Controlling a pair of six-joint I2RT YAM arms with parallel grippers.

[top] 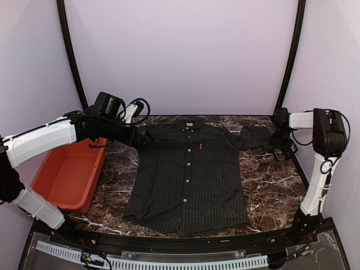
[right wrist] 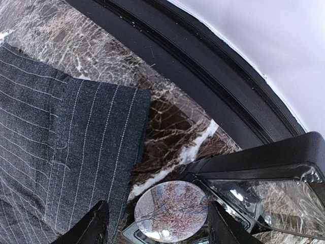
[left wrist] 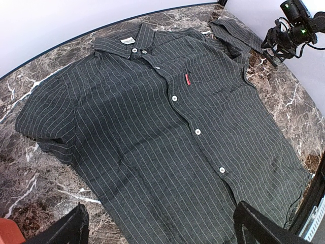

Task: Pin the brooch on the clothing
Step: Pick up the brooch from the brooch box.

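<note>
Left gripper spread wide, empty, over brown marble table at one sleeve of one dark pinstriped collared shirt, which lies flat. One orange plastic tray at the left. Right gripper straddles one round shiny silver disc brooch off the other sleeve; can't tell if gripped. Risk: disc slips, or unheld cloth bunches under pin. Two grippers.

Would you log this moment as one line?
dark pinstriped collared shirt flat | left gripper open over it | right gripper beside sleeve, round shiny disc between fingers
</note>
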